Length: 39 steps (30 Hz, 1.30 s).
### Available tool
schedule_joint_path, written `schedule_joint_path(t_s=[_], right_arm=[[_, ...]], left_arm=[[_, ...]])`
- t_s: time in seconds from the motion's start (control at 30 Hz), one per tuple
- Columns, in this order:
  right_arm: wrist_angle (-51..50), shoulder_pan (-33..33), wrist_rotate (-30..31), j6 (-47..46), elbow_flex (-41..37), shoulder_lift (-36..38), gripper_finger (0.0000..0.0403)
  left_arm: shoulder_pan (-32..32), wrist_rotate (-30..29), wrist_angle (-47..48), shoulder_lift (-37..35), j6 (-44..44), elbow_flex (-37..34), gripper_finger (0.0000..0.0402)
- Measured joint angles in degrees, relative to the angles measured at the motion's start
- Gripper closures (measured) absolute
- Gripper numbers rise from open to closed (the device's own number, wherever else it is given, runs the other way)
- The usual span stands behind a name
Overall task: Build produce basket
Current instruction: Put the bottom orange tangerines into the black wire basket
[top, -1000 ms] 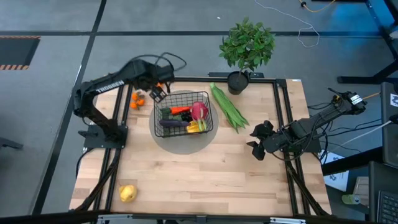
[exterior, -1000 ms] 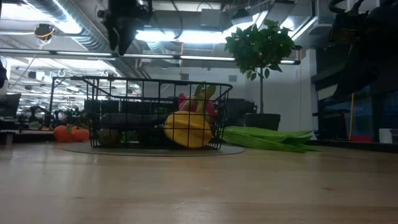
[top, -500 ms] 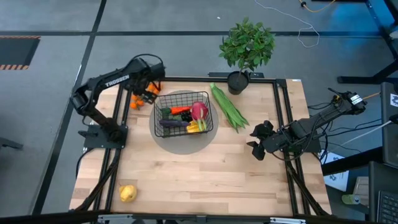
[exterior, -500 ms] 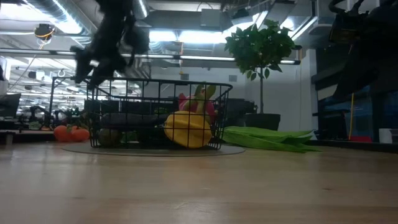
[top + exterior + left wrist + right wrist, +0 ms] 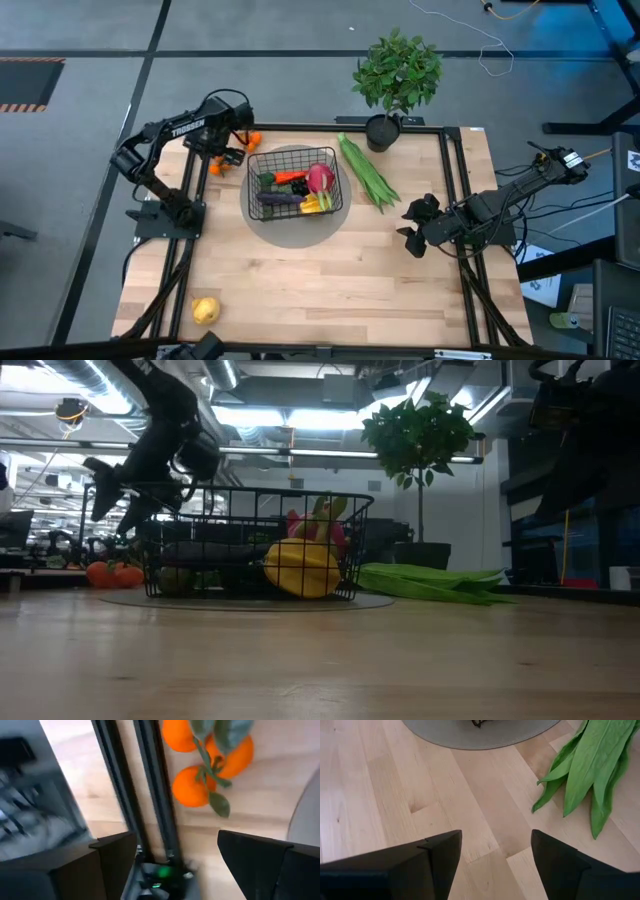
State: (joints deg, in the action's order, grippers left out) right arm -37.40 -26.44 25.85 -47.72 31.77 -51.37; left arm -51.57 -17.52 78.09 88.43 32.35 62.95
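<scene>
The black wire basket (image 5: 293, 184) stands on a round grey mat (image 5: 297, 232) and holds a carrot (image 5: 290, 177), an eggplant (image 5: 281, 198), a pink dragon fruit (image 5: 320, 180) and yellow fruit (image 5: 300, 567). A cluster of small oranges (image 5: 192, 786) with leaves lies on the table at the basket's far left, and it also shows in the low view (image 5: 113, 572). My left gripper (image 5: 175, 862) hangs open above the oranges (image 5: 215, 167), pointing steeply down, and touches nothing. Long green pods (image 5: 367, 170) lie right of the basket. My right gripper (image 5: 495, 855) waits open at the table's right.
A potted plant (image 5: 397, 75) stands at the far edge behind the pods. A yellow fruit (image 5: 205, 310) lies near the front left corner. A black frame rail (image 5: 150, 795) runs beside the oranges. Bare wood stretches across the table's near half.
My left gripper has swung from above the basket's far left corner toward the table's left edge and has come down over the oranges, tipping and rolling as it went. Its fingers have stayed open. The produce and the basket have not moved.
</scene>
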Motion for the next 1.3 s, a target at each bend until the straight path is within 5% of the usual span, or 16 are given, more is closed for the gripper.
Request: schedule_joint_path(t_s=[0.2,0.57,1.3], right_arm=[[0.04,0.00,0.00,0.06,0.00,0.02,0.0176],[-0.15,0.00,0.00,0.38,0.00,0.01,0.0176],[-0.16,0.00,0.00,1.68,0.00,0.01,0.0176]], left_arm=[[-2.77,5.21,-8.48,0.18,6.07,-4.11,0.0138],[-3.61,5.71,-20.69,0.18,5.88,-12.71,0.0146],[-3.90,7.64,-23.28,-0.52,-0.37,-12.21,0.0163]])
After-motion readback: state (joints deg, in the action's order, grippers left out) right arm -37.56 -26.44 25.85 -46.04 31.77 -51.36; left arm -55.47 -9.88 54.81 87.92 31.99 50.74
